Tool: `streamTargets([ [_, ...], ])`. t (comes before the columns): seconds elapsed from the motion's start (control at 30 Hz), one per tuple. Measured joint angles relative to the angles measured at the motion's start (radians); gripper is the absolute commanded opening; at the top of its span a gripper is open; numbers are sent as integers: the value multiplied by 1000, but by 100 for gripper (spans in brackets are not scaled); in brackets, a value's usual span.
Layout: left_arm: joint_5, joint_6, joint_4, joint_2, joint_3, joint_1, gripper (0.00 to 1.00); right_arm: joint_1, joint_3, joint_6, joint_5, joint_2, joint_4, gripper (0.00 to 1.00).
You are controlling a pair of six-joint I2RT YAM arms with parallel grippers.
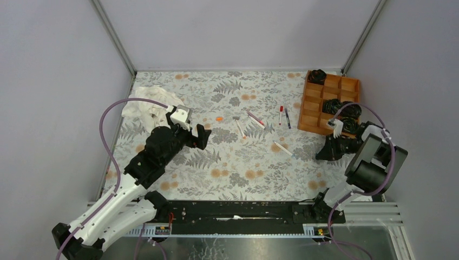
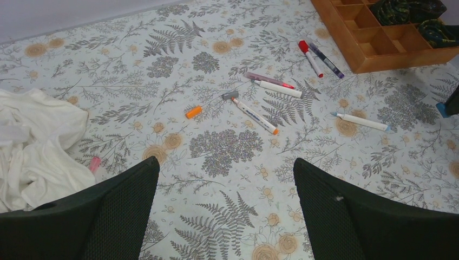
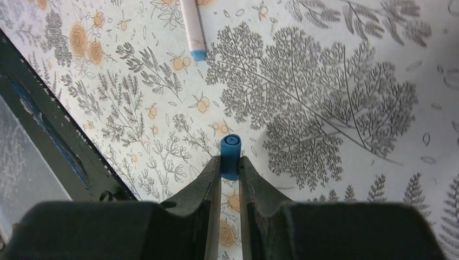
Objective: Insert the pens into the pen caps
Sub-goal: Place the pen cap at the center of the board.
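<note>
Here, blue cap (image 3: 231,147): its grip is showing in the right wrist view, hidden from above.
Right gripper (image 3: 230,162) is clamping it over the tablecloth (image 3: 352,81), lengthwise along the fingers, pointing outward; left gripper (image 2: 226,168) is gaping.

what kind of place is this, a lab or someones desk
Probably a robot test cell, not a desk: plain grey walls with metal corner posts box in a floral tablecloth, and the left arm and right arm are bolted to a black rail at its near edge.
</note>
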Motion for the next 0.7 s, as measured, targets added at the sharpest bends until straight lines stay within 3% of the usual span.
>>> streamTargets([
  [0.13,10,-10,2,2,-1,0,97,133,9,77,31,-51,53,13],
  [0.43,32,-166,45,-45,-72,0,97,726,38,357,167,-99,287,16],
  [0.5,30,-228,51,-81,-111,0,97,865,58,421,220,-82,343,17],
  [0.7,5,-362,51,-193,-201,0,99,1121,174,569,361,64,473,25],
])
